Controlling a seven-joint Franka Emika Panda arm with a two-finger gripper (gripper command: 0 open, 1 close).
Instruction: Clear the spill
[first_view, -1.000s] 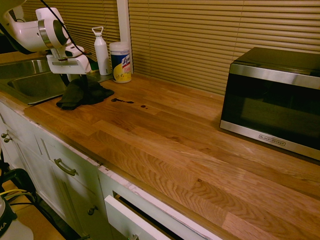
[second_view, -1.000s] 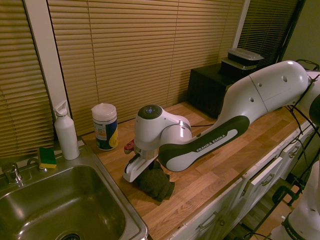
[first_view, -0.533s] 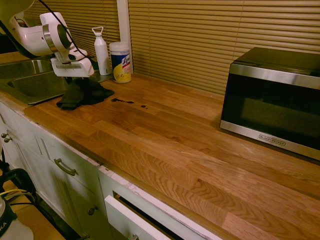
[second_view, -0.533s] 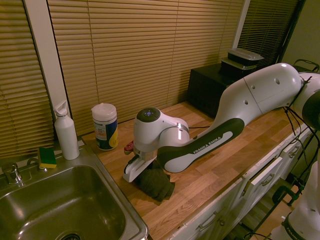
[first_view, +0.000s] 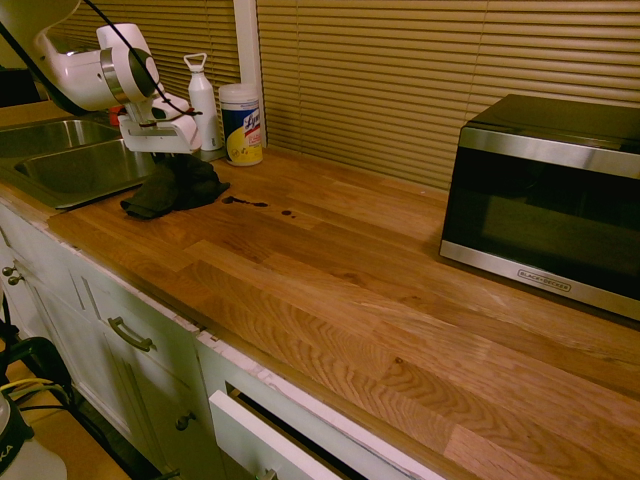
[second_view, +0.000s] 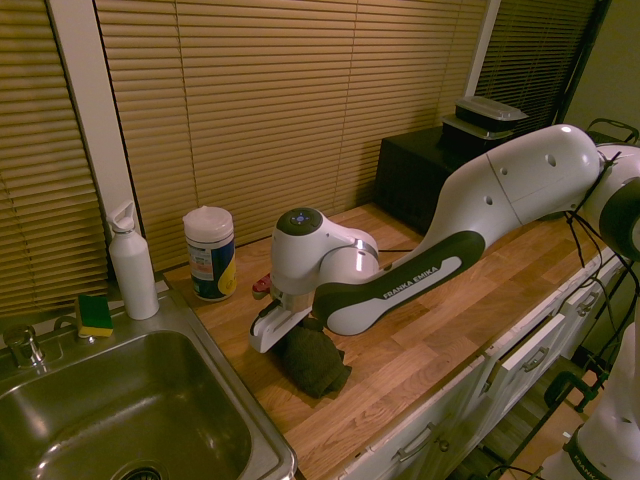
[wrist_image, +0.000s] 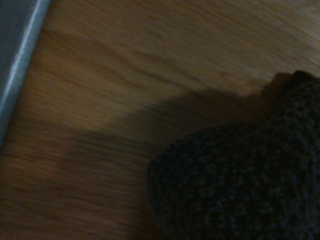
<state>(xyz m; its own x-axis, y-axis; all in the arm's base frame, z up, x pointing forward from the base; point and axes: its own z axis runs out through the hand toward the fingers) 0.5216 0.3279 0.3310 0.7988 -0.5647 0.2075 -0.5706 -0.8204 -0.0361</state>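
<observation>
Pincer (first_view: 172, 160) grips the dark cloth (first_view: 172, 188) beside the spill (first_view: 246, 202) on the counter (first_view: 330, 280)

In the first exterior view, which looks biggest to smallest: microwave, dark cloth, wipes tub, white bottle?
1. Microwave, though it sits nearer the camera.
2. Dark cloth.
3. Wipes tub and white bottle look about alike; no ranking between them.
</observation>
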